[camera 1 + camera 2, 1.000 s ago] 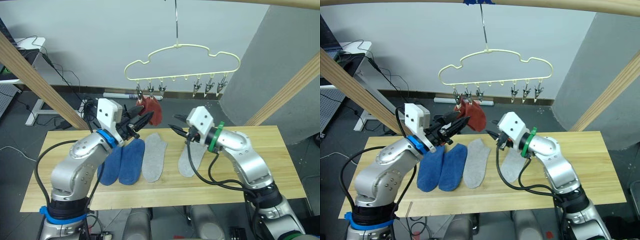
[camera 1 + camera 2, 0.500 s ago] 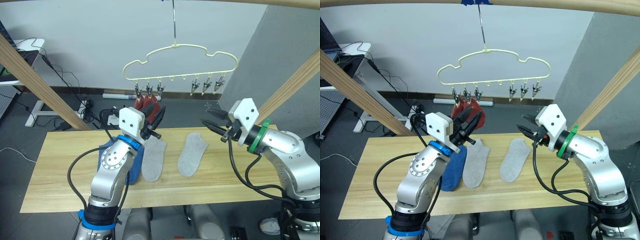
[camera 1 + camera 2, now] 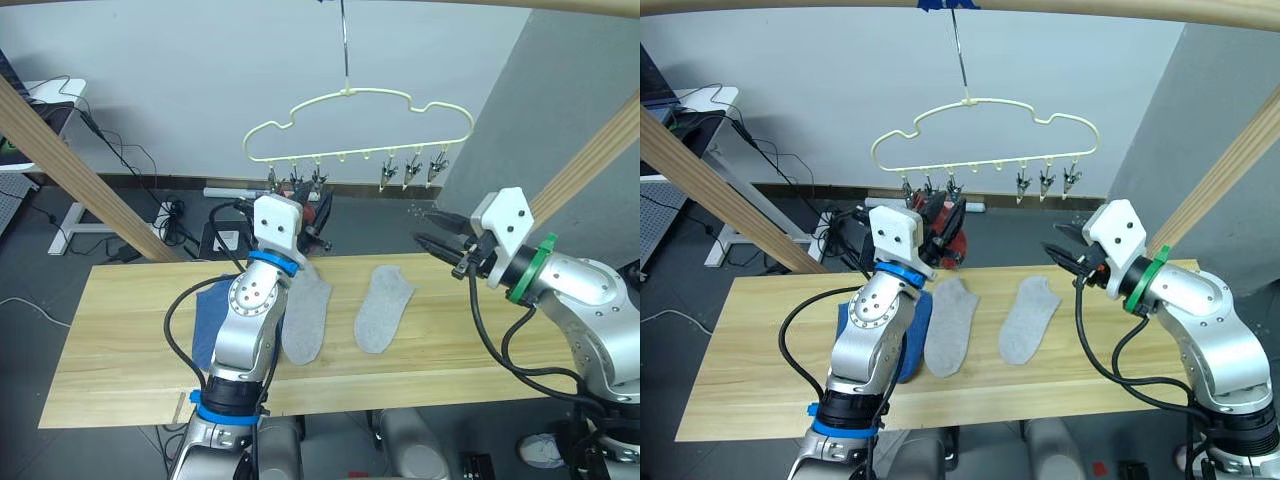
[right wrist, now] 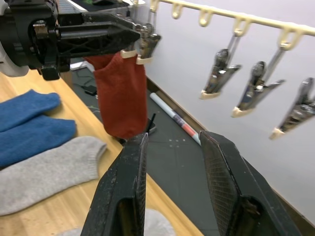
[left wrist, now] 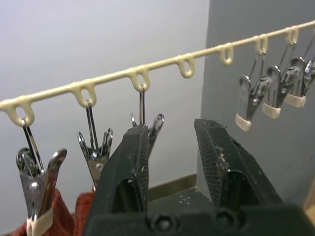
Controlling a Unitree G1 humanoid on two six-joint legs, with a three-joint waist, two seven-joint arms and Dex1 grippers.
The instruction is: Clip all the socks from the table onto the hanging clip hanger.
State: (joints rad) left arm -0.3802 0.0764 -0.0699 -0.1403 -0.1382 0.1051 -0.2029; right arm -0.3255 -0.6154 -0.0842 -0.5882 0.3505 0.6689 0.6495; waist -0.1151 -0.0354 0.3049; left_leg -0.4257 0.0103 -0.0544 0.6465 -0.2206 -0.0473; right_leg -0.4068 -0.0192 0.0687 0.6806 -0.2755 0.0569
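Since a second ago both my arms have moved above the table (image 3: pixel 120 360): my left gripper (image 3: pixel 318 218) has stayed near the clip hanger's (image 3: pixel 360 125) bottom bar, and my right gripper (image 3: pixel 432 228) has swung away from the grey sock and now hangs below the hanger's right end.

Nearest to me, below the hanger, four socks lie on the table. The two blue socks (image 3: pixel 912 325) are mostly hidden behind my left arm. Just right of them lies one light grey sock (image 3: pixel 305 320), and, apart from it, the second grey sock (image 3: pixel 383 308).

Higher up, my left fingers (image 5: pixel 129 162) stand parted with nothing between them. My left wrist view shows them just under the bar, with the third clip (image 5: pixel 147 123) from the hanger's left end touching, or just behind, one fingertip. The head views cannot settle that.

My right fingers (image 4: pixel 224 177) are also spread and empty. My right wrist view shows them pointing towards the hanger, with the three free clips (image 4: pixel 256 93) at its right end above them.

Farthest, two rust red socks (image 4: pixel 120 93) hang from the two leftmost clips (image 5: pixel 34 172). The right wrist view shows their full length; the left wrist view shows just their top edges.
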